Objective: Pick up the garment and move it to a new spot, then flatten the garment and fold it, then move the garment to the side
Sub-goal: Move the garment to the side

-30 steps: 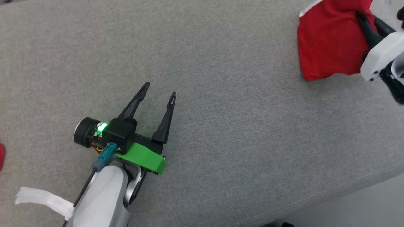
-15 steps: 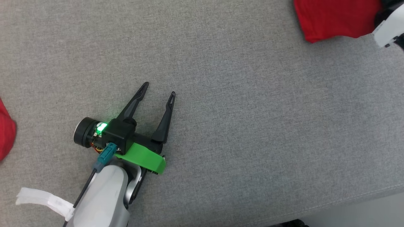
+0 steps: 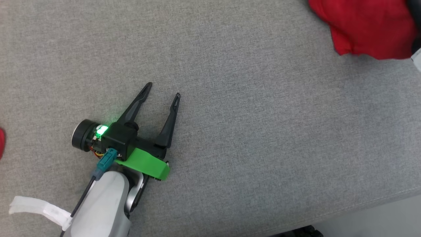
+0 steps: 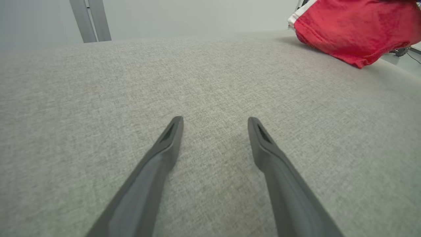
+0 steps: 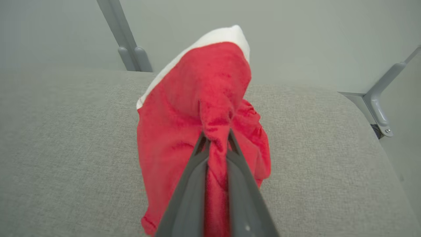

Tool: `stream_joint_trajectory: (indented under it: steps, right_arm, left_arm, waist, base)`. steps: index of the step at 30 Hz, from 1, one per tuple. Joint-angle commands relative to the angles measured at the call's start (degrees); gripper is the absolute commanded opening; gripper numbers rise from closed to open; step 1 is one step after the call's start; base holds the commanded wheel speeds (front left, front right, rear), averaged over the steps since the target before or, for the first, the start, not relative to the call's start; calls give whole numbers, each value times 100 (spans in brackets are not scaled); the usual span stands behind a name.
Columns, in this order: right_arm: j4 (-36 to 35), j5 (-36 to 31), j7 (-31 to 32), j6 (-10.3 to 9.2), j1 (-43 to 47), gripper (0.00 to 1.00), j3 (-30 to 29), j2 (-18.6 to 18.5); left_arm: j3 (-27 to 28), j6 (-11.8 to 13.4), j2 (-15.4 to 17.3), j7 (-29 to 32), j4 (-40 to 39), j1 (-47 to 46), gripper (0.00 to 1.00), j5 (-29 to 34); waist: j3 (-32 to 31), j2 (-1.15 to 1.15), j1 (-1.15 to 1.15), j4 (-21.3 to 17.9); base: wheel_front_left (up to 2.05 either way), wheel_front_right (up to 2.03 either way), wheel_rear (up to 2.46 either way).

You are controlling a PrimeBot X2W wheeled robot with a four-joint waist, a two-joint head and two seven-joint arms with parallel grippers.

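Note:
The garment (image 3: 368, 26) is a red cloth with a white band, bunched at the head view's top right corner and hanging clear of the grey surface. In the right wrist view my right gripper (image 5: 215, 135) is shut on a pinched fold of the garment (image 5: 197, 98), which droops around both fingers. From the left wrist view the garment (image 4: 355, 29) shows at the top right, far from that hand. My left gripper (image 3: 162, 90) stands open low over bare grey fabric at the lower left, with nothing between its fingers (image 4: 164, 148).
A grey fabric-covered table (image 3: 250, 125) spans the scene; its front edge (image 3: 378, 200) runs along the lower right. Metal frame posts (image 5: 128, 49) stand behind it against a pale wall. A sliver of red cloth (image 3: 1, 143) shows at the far left edge.
The garment has been lifted and carried toward the upper right, and the right gripper's white body has slid almost out of the head view. The head view has shifted slightly. The left gripper stays open.

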Motion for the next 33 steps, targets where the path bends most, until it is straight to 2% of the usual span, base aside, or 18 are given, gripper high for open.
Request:
stream_joint_trajectory:
  steps: [1,4,9,15,21,22,23,24,28,33]
  right_arm:
    - [132,96,8,-8,24,0,51,-60]
    - [462,204,-35,-8,-60,0,118,-128]
    - [1027,340,-135,-7,-219,0,-112,-137]
    - [1599,187,-98,-8,-404,0,-4,-124]
    - [2610,-66,-36,-8,-750,0,139,-32]
    - [2856,-121,-43,-8,-806,11,150,20]
    - [3074,-216,-48,-8,-862,38,177,58]
    - [3322,-346,-79,-8,-973,100,200,129]
    - [4058,-924,-156,-8,-1408,100,16,407]
    - [4024,-1880,-158,-8,-1654,100,-763,625]
  left_arm:
    - [9,34,45,40,81,-115,100,-40]
    - [30,50,94,56,72,-93,100,-63]
    - [52,79,174,71,56,-64,100,-82]
    - [55,104,253,162,-8,-132,100,-98]
    - [49,143,319,235,-43,-155,100,-82]
    - [42,148,322,234,-34,-150,100,-83]
    - [35,150,323,231,-24,-150,100,-85]
    - [29,152,319,230,-5,-147,100,-92]
    - [20,164,304,173,35,-146,100,-140]
    - [-8,182,264,79,58,-119,100,-160]
  waist:
    - [70,0,0,6]
    - [137,0,0,22]
    - [240,0,0,25]
    - [424,0,0,36]
    - [624,0,0,81]
    - [636,0,0,92]
    - [638,0,0,101]
    - [631,0,0,110]
    - [531,0,0,128]
    - [336,0,0,113]
  base:
    - [0,0,0]
    - [0,0,0]
    - [0,0,0]
    - [0,0,0]
    - [0,0,0]
    - [0,0,0]
    - [0,0,0]
    - [0,0,0]
    - [0,0,0]
    - [0,0,0]
